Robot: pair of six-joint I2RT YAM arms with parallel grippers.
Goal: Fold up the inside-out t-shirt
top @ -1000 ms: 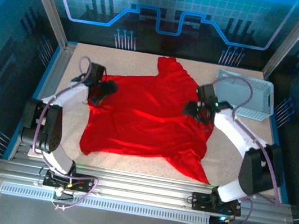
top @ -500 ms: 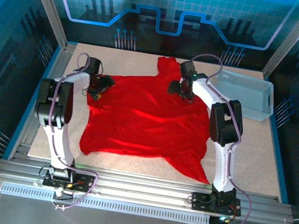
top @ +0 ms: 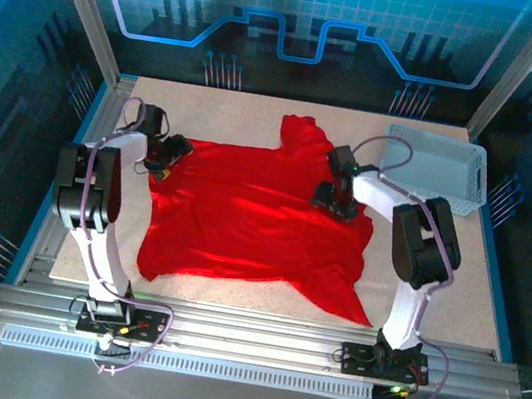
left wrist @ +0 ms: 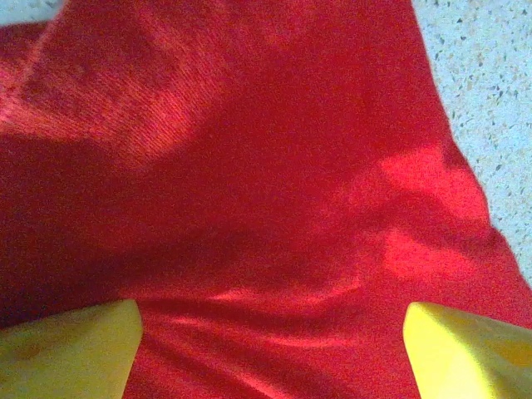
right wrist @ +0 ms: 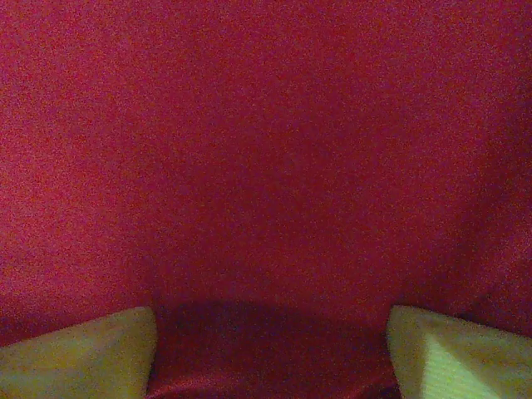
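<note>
The inside-out t-shirt (top: 253,218) is a bright red cloth lying spread over the middle of the table, with one part reaching toward the back (top: 302,129). My left gripper (top: 166,154) sits low at the shirt's upper left edge. In the left wrist view its yellow fingers (left wrist: 66,349) stand wide apart, and the gripper (left wrist: 270,349) is open over wrinkled t-shirt cloth (left wrist: 249,166). My right gripper (top: 333,200) is on the shirt's upper right part, near its edge. In the right wrist view this gripper (right wrist: 270,357) is open too, its fingers (right wrist: 457,353) resting over smooth t-shirt cloth (right wrist: 266,150).
A white mesh basket (top: 443,167) stands at the back right, just beyond the right arm. Bare speckled table (top: 436,277) lies right of the shirt and along the back (top: 209,110). A metal frame rail (top: 93,142) borders the left edge.
The right gripper swung from the shirt's back part down toward its right side. The left gripper shifted a little left, and the shirt's upper left edge moved left with it.
</note>
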